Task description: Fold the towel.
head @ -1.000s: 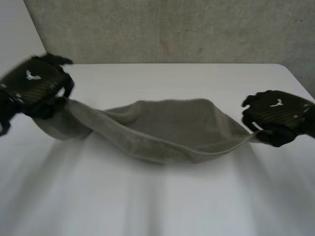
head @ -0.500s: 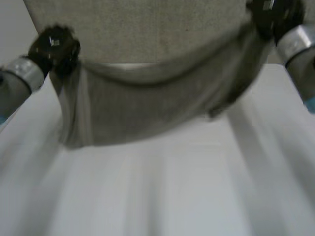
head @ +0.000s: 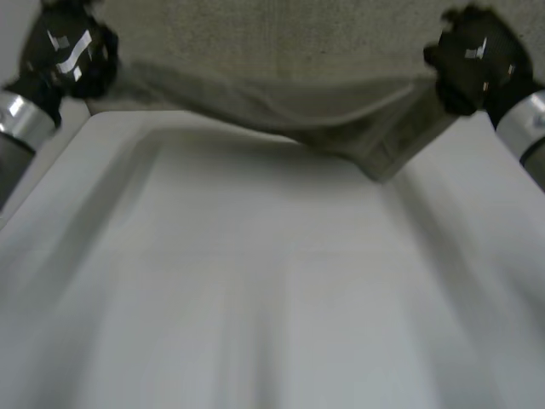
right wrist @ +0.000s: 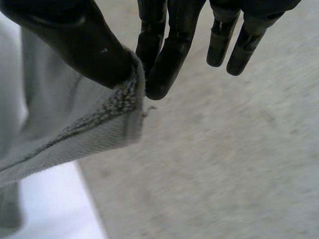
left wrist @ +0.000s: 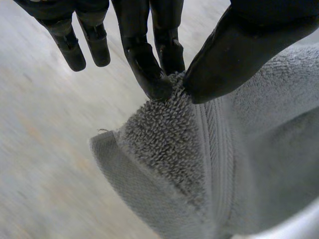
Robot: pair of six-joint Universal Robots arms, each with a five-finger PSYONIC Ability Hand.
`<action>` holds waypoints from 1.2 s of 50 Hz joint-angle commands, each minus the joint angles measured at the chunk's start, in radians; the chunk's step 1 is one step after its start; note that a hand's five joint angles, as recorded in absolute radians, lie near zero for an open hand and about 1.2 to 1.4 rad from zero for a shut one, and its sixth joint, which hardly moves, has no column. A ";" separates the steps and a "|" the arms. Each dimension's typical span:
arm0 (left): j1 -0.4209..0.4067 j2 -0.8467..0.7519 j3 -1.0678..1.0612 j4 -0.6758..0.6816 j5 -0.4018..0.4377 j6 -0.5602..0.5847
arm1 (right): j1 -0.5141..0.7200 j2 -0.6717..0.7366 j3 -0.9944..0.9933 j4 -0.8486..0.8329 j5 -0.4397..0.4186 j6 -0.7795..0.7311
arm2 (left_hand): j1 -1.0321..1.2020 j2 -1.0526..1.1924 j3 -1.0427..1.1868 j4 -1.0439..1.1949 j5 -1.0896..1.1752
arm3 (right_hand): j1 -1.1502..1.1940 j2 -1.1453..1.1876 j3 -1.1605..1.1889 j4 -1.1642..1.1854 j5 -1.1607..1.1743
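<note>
I hold the towel [head: 366, 132] up over the far side of the counter [head: 272, 281], one corner in each hand. My left hand [head: 68, 51] pinches its corner between thumb and fingers [left wrist: 149, 74]. My right hand [head: 473, 60] does the same at the other corner, fingers [right wrist: 167, 69] clamped on the hem. The long axis runs from hand to hand. The cloth hangs below both, sagging between them and lowest toward my right. Neither hand looks nearer, so I judge both must lower together to lay it flat.
</note>
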State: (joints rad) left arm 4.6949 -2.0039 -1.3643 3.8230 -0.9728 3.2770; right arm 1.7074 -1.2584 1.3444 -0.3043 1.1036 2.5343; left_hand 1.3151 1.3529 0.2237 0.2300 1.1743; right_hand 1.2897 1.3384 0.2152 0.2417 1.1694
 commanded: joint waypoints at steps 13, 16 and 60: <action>0.125 0.005 -0.286 -0.257 0.172 0.323 | -0.138 0.039 0.220 0.285 -0.234 -0.176 | 0.081 0.043 -0.049 -0.055 0.047 | 0.107 0.058 -0.041 -0.067 0.052; 0.128 0.071 -0.282 -0.365 0.177 0.352 | -0.143 -0.007 0.222 0.388 -0.286 -0.213 | 0.081 0.043 -0.049 -0.055 0.047 | 0.107 0.058 -0.041 -0.067 0.052; 0.234 0.456 -0.493 -0.666 0.250 0.351 | -0.093 -0.257 0.357 0.588 0.056 -0.468 | 0.081 0.043 -0.049 -0.055 0.047 | 0.107 0.058 -0.041 -0.067 0.052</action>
State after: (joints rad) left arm 4.9282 -1.5449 -1.8086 3.1639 -0.7306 3.5931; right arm 1.6938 -1.5180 1.6917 0.2663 1.1887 2.1121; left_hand 1.3151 1.3531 0.2237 0.2300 1.1744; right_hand 1.2904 1.3384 0.2152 0.2417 1.1694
